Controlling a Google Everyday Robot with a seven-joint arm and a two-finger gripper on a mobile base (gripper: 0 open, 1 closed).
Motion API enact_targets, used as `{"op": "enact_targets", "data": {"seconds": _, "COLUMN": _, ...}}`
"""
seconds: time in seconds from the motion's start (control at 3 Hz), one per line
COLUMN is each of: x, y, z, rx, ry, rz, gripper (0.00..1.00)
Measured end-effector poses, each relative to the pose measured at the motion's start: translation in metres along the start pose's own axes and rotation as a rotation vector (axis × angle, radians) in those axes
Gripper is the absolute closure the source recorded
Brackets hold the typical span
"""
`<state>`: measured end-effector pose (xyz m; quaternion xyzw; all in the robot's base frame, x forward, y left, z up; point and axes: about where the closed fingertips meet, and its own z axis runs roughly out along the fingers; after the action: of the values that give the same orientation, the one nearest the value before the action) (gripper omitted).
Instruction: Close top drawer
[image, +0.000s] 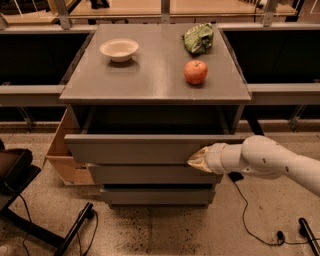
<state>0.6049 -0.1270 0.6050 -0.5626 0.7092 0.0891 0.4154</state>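
Camera view showed the wide grey metal top drawer (140, 148), with a plain flat handle-less front, standing well out from under the smooth grey cabinet top (150, 80). The tan pointed gripper (196, 160) touched the right lower part of the front; the claw seemed closed to a tip, holding nothing. Because this contact was off-centre, a push could twist the tray and jam it, or the tip could slide on the slick panel. A jolt might roll the round red apple (195, 72).

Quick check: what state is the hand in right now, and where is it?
The hand: cannot be told; it sits at the right part of the open top drawer front.
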Motion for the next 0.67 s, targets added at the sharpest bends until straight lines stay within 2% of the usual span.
{"op": "enact_targets", "data": {"seconds": 0.67, "x": 0.0001, "y": 0.0018, "z": -0.0010, "rx": 0.000, "ry": 0.000, "rz": 0.000, "gripper": 0.59}}
